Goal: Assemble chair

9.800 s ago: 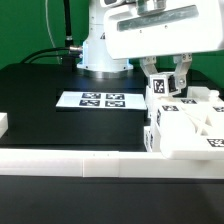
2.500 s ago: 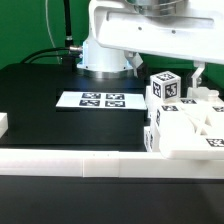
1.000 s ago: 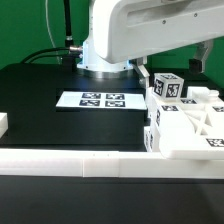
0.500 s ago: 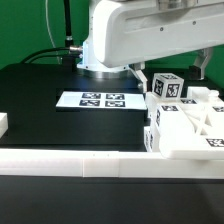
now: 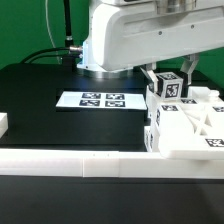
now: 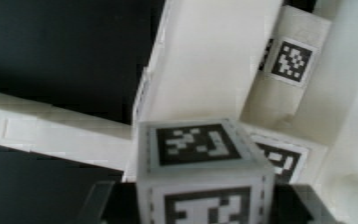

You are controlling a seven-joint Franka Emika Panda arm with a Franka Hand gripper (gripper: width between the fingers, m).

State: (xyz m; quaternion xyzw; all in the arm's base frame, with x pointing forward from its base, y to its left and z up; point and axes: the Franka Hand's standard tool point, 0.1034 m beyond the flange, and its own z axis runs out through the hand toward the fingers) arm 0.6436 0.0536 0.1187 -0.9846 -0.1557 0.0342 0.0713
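The gripper [image 5: 168, 79] is closing on the tagged top end of the upright square post [image 5: 168, 91]. The post stands among the white chair parts [image 5: 190, 125], at the table [image 5: 40, 85] edge on the exterior view's right.

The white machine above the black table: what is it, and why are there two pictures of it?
It is a robot arm putting a chair together. One picture comes from a camera standing off to the side; the other from a camera on the arm's wrist. Its claw is closing on an upright white post bearing black-and-white tags. More white chair parts cluster beside it on the black table. The flat tagged sheet is the marker board, not furniture.
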